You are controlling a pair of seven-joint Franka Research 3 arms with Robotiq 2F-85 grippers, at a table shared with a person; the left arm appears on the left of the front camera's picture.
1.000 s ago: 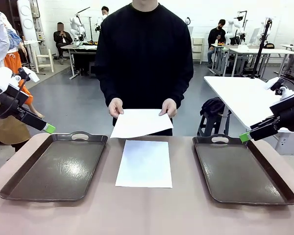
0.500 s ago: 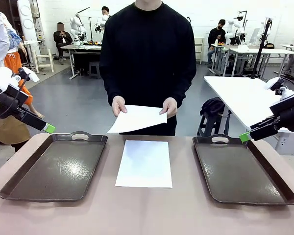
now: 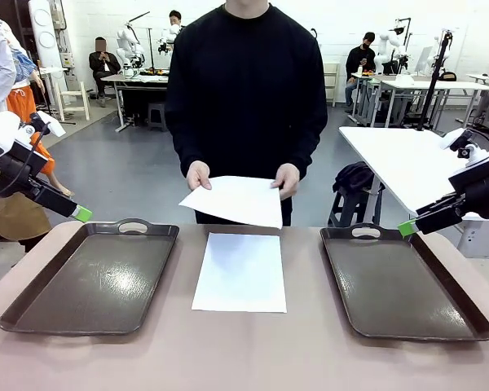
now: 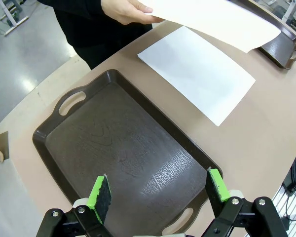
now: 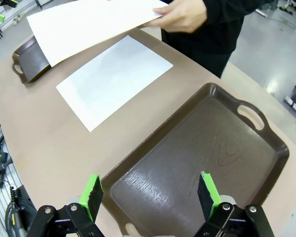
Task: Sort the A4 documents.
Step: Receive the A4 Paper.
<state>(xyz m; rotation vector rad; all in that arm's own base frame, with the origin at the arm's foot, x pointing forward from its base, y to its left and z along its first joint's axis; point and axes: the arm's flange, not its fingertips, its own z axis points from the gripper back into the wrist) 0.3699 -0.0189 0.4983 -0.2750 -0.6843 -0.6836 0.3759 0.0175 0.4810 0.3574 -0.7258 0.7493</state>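
Grey glossy floor point(image 3: 122, 171) running deep, white wall point(image 3: 350, 20) behind, white tables point(image 3: 399, 159) along right, white chair point(image 3: 75, 99) far left, bright even light.

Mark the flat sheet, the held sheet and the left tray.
Flat white paper sheet point(image 3: 240, 273), front view, middle.
Held white paper sheet point(image 3: 235, 201), front view, middle.
Dark brown left tray point(image 3: 90, 281), front view, floor.

No print, label or number can be read on the blank-looking sheets point(image 3: 240, 271) or the trays point(image 3: 33, 303).

Both spread wide and aloft: left end effector point(image 4: 159, 186) and right end effector point(image 5: 150, 191).
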